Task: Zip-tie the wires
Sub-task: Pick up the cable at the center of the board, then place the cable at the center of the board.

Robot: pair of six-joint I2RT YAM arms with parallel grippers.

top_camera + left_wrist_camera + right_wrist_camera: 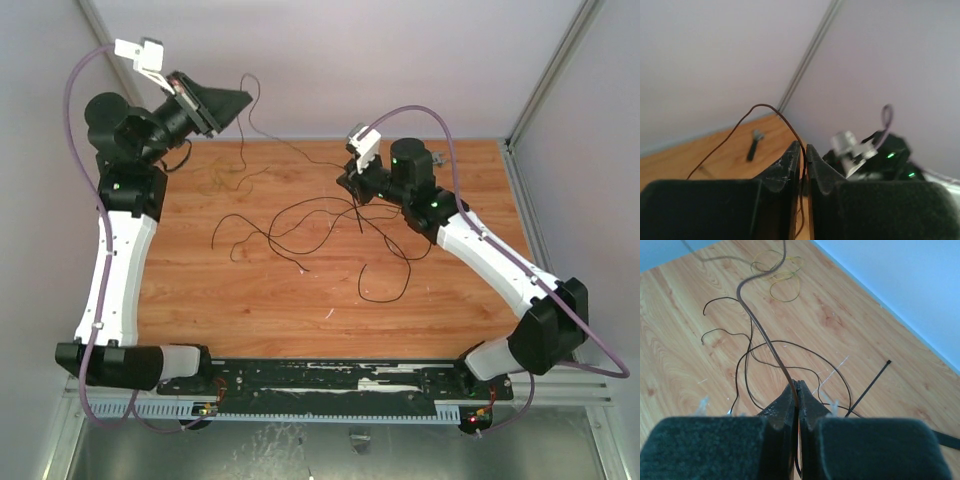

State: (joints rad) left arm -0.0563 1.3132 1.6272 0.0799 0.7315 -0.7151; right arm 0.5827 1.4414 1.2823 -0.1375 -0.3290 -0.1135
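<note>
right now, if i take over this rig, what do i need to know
Left gripper: shut on a strand of the wires, raised high at the table's far left.
Right gripper: shut on a strand too, low over the table.
Wires: mostly loose loops spread across the middle of the table, not bundled.
Zip tie: lying flat on the table beside the right gripper, not held.
Done: each gripper has hold of wire.
Left: gather the loops, wrap the zip tie round them, cinch it.
</note>
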